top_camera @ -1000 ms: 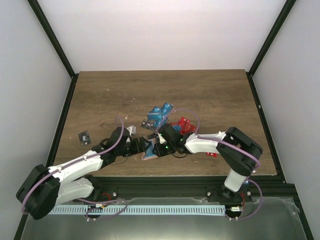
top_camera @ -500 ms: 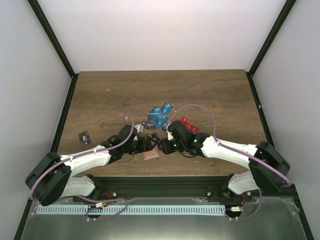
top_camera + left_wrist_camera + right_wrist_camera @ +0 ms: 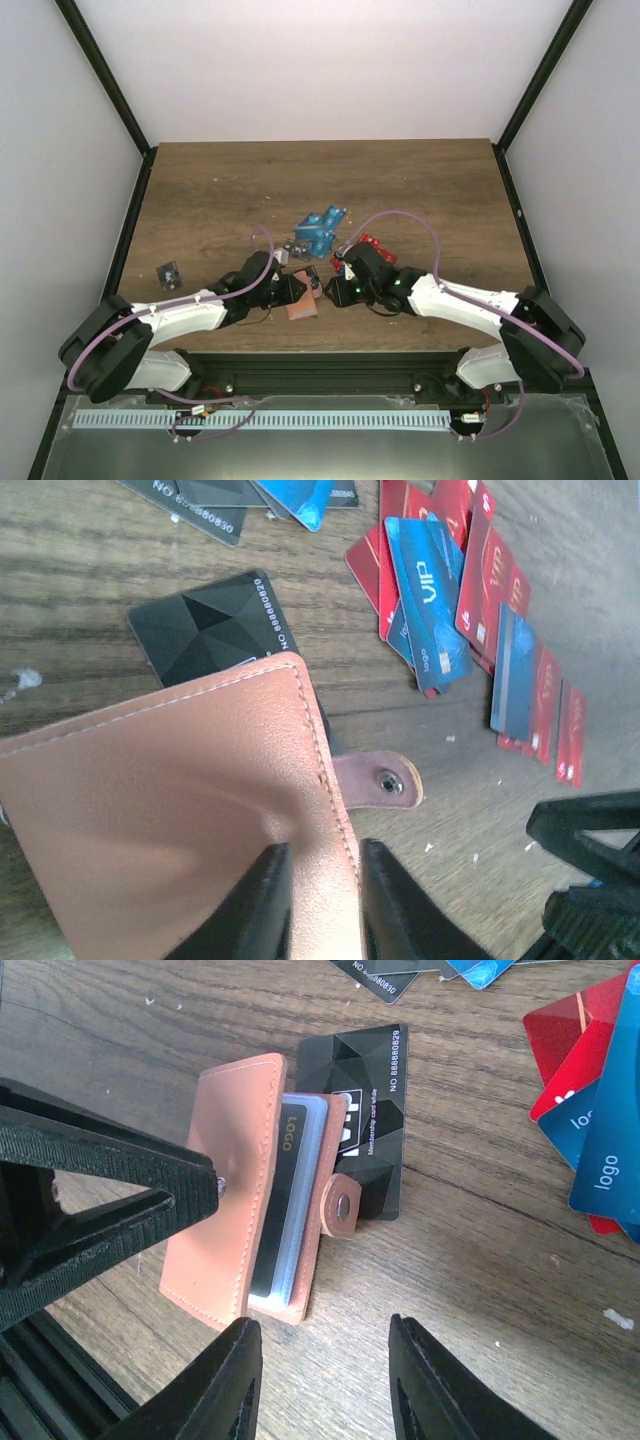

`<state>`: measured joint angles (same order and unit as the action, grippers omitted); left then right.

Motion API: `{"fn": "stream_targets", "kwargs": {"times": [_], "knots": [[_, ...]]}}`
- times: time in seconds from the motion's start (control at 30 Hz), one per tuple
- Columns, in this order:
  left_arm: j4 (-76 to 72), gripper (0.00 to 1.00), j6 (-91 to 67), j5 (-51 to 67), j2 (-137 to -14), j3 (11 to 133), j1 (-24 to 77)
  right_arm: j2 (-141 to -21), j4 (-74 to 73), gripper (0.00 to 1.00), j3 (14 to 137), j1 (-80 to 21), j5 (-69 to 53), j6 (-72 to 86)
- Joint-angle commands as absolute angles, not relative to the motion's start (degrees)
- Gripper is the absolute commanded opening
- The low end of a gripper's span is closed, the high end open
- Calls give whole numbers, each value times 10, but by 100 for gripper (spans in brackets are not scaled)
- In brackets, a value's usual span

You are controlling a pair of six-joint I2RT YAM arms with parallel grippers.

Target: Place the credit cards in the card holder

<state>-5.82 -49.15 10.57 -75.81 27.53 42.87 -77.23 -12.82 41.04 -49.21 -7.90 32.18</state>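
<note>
- Tan leather card holder (image 3: 235,1210) rests near the counter's (image 3: 200,190) front edge, with some credit cards (image 3: 290,1200) already inside.
- Left end effector (image 3: 322,850) has just clamped onto its cover.
- Right end effector (image 3: 322,1325) has let go, fingers apart and empty, free to fetch another card.

A robot lab test booth: plain white walls (image 3: 330,70), black frame posts (image 3: 105,72), wood-grain table (image 3: 420,190).
</note>
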Motion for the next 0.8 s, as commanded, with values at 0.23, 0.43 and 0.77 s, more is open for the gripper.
{"fn": "stream_targets", "kwargs": {"times": [0.23,0.43,0.77], "knots": [[-16,4,-479,51,-763,266,434,-809,-95,37,442,-485,-112,312],[-26,4,-465,55,-767,262,434,-804,-54,35,431,-485,-180,315],[-53,4,-446,88,-790,274,435,-867,32,26,422,-490,-250,350]]}}
